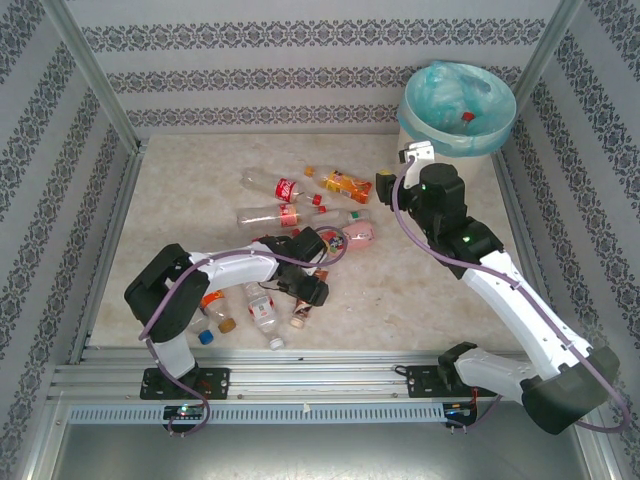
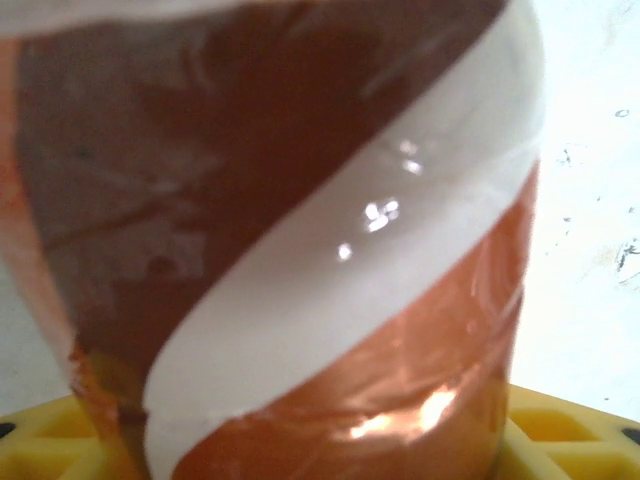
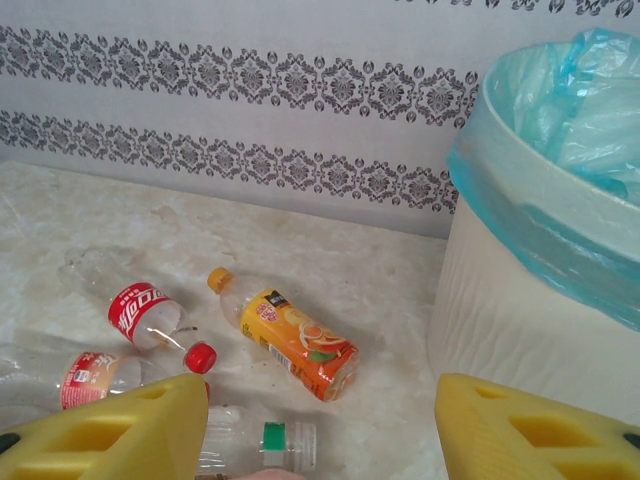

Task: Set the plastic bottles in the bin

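- Bottle (image 2: 300,250) fills the gap between my left hand's (image 1: 310,288) fingers (image 2: 575,435); clamped or not, I can't tell.
- Bin (image 3: 500,320) sits far right, beside my spread, empty right hand (image 3: 320,395).

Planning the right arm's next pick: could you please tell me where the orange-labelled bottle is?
In the top view the orange-labelled bottle lies far back, left of the bin, just left of the right gripper.
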Robot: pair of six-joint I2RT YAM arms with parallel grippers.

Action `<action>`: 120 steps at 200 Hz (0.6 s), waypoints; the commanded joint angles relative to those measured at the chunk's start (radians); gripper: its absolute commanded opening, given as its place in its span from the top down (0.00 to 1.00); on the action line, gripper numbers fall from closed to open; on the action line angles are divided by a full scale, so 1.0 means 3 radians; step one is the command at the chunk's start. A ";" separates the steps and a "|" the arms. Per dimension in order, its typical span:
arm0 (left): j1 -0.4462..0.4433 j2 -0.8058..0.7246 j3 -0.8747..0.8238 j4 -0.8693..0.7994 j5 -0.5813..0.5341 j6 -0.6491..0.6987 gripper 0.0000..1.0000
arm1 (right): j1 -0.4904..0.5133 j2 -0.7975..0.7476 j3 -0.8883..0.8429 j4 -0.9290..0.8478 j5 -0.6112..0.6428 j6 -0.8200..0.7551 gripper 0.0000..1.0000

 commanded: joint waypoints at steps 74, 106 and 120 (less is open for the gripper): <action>-0.0026 -0.1007 -0.0070 -0.0300 0.0243 0.0276 0.45 | 0.0066 -0.0069 0.0142 0.0038 -0.0115 0.0083 0.38; -0.0019 -0.1297 0.0069 -0.0309 0.0188 0.0407 0.45 | 0.0069 -0.0084 0.0153 0.0208 -0.0715 0.0085 0.38; -0.0022 -0.1376 0.0116 -0.0265 0.0076 0.0469 0.46 | 0.0072 -0.0088 0.0158 0.0284 -0.1038 0.0087 0.38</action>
